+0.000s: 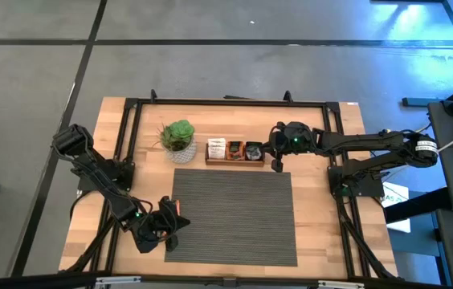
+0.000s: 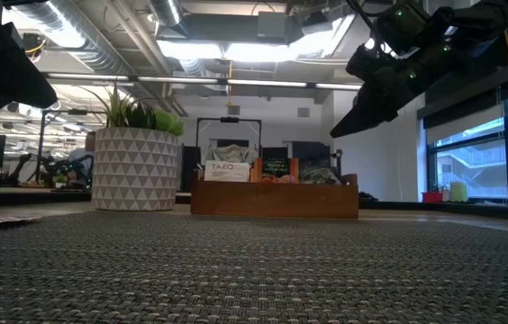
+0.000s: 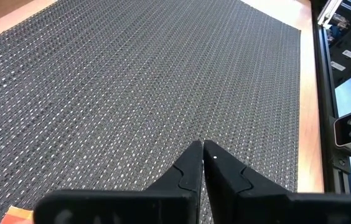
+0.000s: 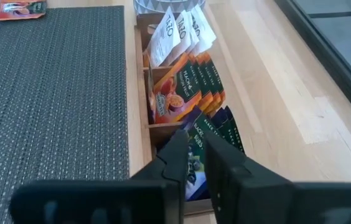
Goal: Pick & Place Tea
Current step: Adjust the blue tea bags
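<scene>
Nearest me, the left gripper (image 1: pixel 165 227) hung over the mat's (image 1: pixel 234 217) seven o'clock corner, jaws pressed together on nothing, an orange-red sachet (image 1: pixel 177 206) lying just beside it. Farther back, the right gripper (image 4: pixel 191 155) hovered at the wooden tray (image 1: pixel 235 160) (its three o'clock end), jaws slightly parted over the dark sachets (image 4: pixel 216 134) standing inside.

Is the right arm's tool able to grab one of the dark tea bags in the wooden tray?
Probably yes. The right tool hangs just above the dark tea bags in the end compartment of the wooden tray, fingers slightly apart, with nothing between them.
</scene>
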